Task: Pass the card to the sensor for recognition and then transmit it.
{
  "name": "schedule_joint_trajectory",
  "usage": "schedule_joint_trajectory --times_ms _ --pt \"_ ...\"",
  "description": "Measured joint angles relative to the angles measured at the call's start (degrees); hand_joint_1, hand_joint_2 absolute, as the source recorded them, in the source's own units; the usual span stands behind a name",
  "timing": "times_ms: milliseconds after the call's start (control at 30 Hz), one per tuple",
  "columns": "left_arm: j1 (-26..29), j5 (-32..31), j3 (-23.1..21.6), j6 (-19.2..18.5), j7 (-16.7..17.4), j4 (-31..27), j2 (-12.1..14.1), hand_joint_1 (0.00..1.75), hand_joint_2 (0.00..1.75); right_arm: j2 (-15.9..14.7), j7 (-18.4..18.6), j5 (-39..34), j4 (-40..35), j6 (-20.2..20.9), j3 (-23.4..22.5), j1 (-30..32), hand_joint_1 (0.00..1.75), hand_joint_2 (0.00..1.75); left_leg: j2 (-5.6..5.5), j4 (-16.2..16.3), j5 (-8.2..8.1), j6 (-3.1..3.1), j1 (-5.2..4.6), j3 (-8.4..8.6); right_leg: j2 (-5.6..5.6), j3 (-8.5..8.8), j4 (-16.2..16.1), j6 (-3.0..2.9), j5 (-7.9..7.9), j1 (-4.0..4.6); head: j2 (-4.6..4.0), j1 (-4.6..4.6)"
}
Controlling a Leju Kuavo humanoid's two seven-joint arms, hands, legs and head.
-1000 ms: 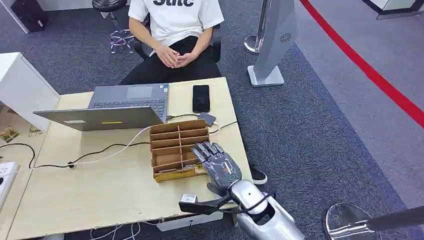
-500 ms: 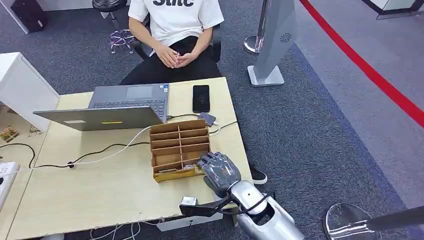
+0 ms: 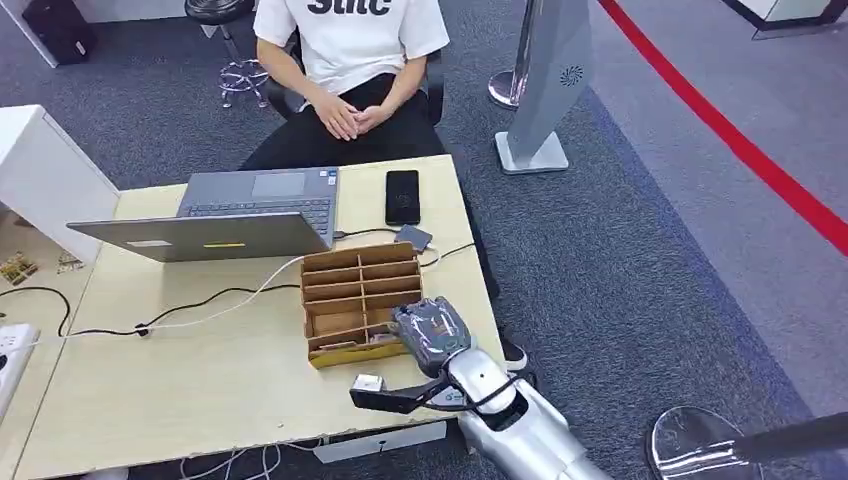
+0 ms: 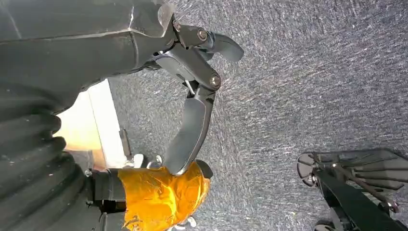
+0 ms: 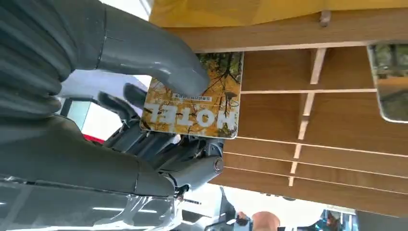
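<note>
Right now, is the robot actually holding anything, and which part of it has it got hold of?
Yes. Its right hand pinches a hotel card near one edge, thumb on the printed face, beside the wooden organizer.

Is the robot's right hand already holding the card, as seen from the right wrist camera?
Yes, the right hand pinches the card printed HOTEL between its thumb and fingers, in front of the wooden organizer.

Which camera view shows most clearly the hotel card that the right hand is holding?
The right wrist view. There the card faces the camera, pinched under the right hand's thumb, in front of the wooden organizer. In the head view the hand's back covers the card. The left wrist view looks at carpet.
</note>
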Motion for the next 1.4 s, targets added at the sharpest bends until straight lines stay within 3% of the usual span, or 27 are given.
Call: schedule_joint_trajectory --times_ms 100,200,300,400,567,633,700,833,1100,1233,1400 --pt "0.0 -0.02 0.02 0.0 0.0 0.0 0.0 0.0 1.75 0.39 0.07 0.56 0.61 -0.8 -0.11 -0.19 1.75 1.75 0.0 0.0 0.0 0.0 0.0 0.01 0.0 0.0 0.0 0.0 0.0 0.0 0.0 0.0" --pt "0.03 -0.09 0.0 -0.02 -0.04 0.0 0.0 0.0 1.75 0.79 -0.53 2.38 -0.49 -5.17 -0.92 1.02 1.75 1.75 -0.01 0.0 0.0 0.0 0.0 -0.01 -0.02 0.0 0.0 0.0 0.0 0.0 0.0 0.0" --pt "0.04 -0.15 0.0 -0.02 -0.22 0.0 0.0 0.0 1.75 0.96 -2.34 3.21 -7.0 -8.13 -1.88 3.16 1.75 1.75 -0.02 0.0 0.0 0.0 0.0 -0.01 -0.02 -0.02 0.0 0.0 0.0 0.0 0.0 0.0" --pt "0.03 -0.2 0.0 -0.04 -0.59 0.0 0.02 0.0 1.75 0.94 -4.16 2.12 -14.7 -7.76 -2.3 4.5 1.75 1.75 -0.01 0.0 -0.01 0.0 0.0 -0.02 0.0 -0.04 0.0 0.0 0.0 0.0 0.0 0.0" --pt "0.04 -0.28 0.0 -0.33 -0.68 0.0 0.22 0.0 1.75 -0.22 -13.41 -14.98 -25.46 1.81 -2.32 3.95 1.75 1.75 0.02 0.0 0.0 0.0 0.0 -0.03 0.0 -0.03 0.0 0.01 0.01 0.0 0.0 0.02" --pt "0.0 -0.35 -0.04 -0.44 -0.74 0.0 0.55 0.0 1.75 -0.7 -16.73 -21.21 -26.82 5.36 -2.25 2.04 1.75 1.75 0.04 0.0 0.01 0.0 0.0 -0.01 0.01 -0.02 0.0 0.01 0.03 0.0 0.0 0.0" --pt "-0.04 -0.44 -0.22 -0.55 -0.79 0.0 0.92 0.0 1.75 -0.9 -17.77 -25.37 -26.75 8.34 -2.21 -1.06 1.75 1.75 0.05 0.01 0.05 -0.03 0.0 -0.01 0.01 -0.02 0.01 0.01 0.06 -0.01 0.0 0.0" --pt "-0.2 -0.48 -1.64 -0.96 -1.18 0.02 1.55 0.0 1.75 -0.48 -13.41 -24.13 -21.57 10.69 -1.7 -11.18 1.75 1.75 0.05 0.01 0.16 -0.01 0.0 -0.02 0.03 0.0 0.04 0.0 0.17 0.0 0.0 0.04" --pt "-0.4 -0.48 -6.75 -1.57 -1.35 0.07 2.49 0.0 1.75 3.95 0.63 -17.01 5.55 10.38 -3.25 -35.03 1.75 1.75 -0.1 0.02 0.34 -0.02 0.0 -0.06 -0.07 -0.03 0.06 -0.01 0.27 0.0 0.0 0.0" --pt "-0.62 -0.48 -8.53 -1.71 -1.36 0.13 2.77 0.0 1.75 5.83 2.21 -16.42 15.9 9.55 -6.25 -40.48 1.75 1.75 -0.1 0.02 0.33 -0.02 0.0 -0.07 -0.06 -0.03 0.03 0.0 0.27 0.0 0.0 -0.02" --pt "-0.79 -0.48 -9.86 -1.92 -1.36 0.15 2.91 0.0 1.75 7.28 1.46 -15.69 21.51 8.72 -10.56 -41.92 1.75 1.75 -0.09 0.02 0.27 0.0 -0.01 -0.09 -0.04 -0.07 0.01 0.0 0.26 0.0 0.0 0.02"
